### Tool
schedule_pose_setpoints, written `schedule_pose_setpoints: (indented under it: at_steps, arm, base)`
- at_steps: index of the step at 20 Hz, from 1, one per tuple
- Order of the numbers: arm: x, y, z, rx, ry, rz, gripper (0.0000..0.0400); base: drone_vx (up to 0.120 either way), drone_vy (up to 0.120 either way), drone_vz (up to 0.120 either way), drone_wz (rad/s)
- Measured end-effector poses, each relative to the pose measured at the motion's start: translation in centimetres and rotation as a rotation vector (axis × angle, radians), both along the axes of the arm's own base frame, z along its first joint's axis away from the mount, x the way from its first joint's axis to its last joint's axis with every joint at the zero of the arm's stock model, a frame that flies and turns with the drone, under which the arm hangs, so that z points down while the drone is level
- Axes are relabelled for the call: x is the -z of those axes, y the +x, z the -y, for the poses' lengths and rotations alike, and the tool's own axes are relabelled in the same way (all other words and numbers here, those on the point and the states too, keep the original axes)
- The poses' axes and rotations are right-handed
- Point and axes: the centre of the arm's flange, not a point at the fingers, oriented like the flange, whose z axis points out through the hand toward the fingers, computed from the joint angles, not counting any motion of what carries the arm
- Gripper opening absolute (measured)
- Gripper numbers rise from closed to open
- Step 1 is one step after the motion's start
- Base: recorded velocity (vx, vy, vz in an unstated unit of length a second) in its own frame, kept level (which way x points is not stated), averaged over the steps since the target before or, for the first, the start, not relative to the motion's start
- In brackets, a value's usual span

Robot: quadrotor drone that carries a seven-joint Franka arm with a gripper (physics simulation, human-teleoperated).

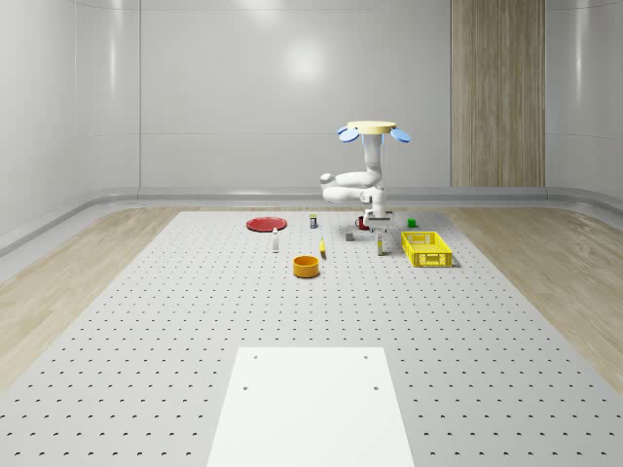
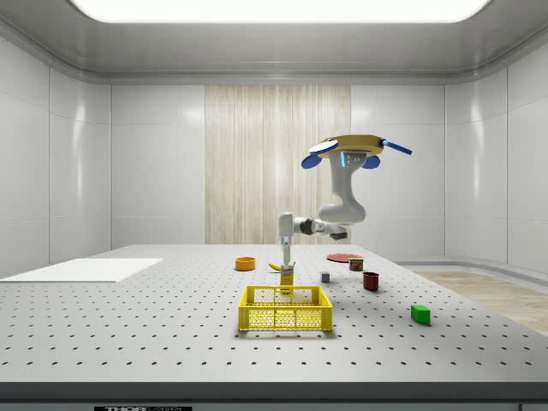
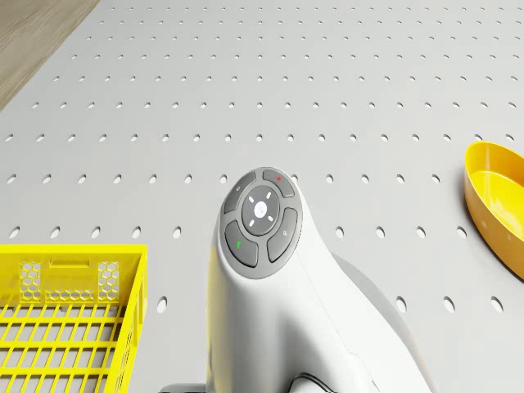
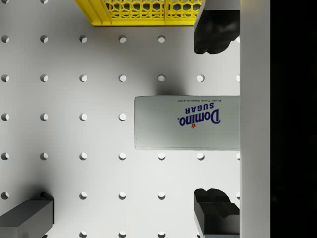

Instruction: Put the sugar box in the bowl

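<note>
Above the perforated grey table [image 1: 195, 321], beside the yellow lattice crate [image 1: 428, 249], my drone [image 1: 373, 129] hovers with its white jointed arm [image 1: 352, 185] folded down. My gripper [image 4: 216, 121] hangs straight over the sugar box [image 4: 187, 123], an upright rectangular carton showing its flat pale top with blue lettering; my dark blocky fingers [image 4: 216, 30] are spread wide on either side of it, not touching. The round orange bowl [image 1: 307, 266], smooth-walled, sits well apart on the table. A small grey block [image 4: 25, 219] lies near the box
</note>
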Motion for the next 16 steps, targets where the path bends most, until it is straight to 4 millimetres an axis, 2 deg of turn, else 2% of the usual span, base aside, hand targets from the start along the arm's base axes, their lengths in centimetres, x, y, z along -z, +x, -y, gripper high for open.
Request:
schedule_pose_setpoints:
  at_steps: [9,10,12,14,16]
  arm:
    - [-2.1,0.0,0.0,0.0,0.0,0.0,0.04]
    - [-2.2,0.0,0.0,0.0,0.0,0.0,0.0334]
    - [-2.3,0.0,0.0,0.0,0.0,0.0,0.0242]
    - [-2.5,0.0,0.0,0.0,0.0,0.0,0.0186]
    - [-2.5,0.0,0.0,0.0,-0.001,0.0,0.0165]
  base:
    - [0.0,0.0,0.0,0.0]
    - [0.0,0.0,0.0,0.0]
    - [0.0,0.0,0.0,0.0]
    - [0.0,0.0,0.0,0.0]
    - [0.0,0.0,0.0,0.0]
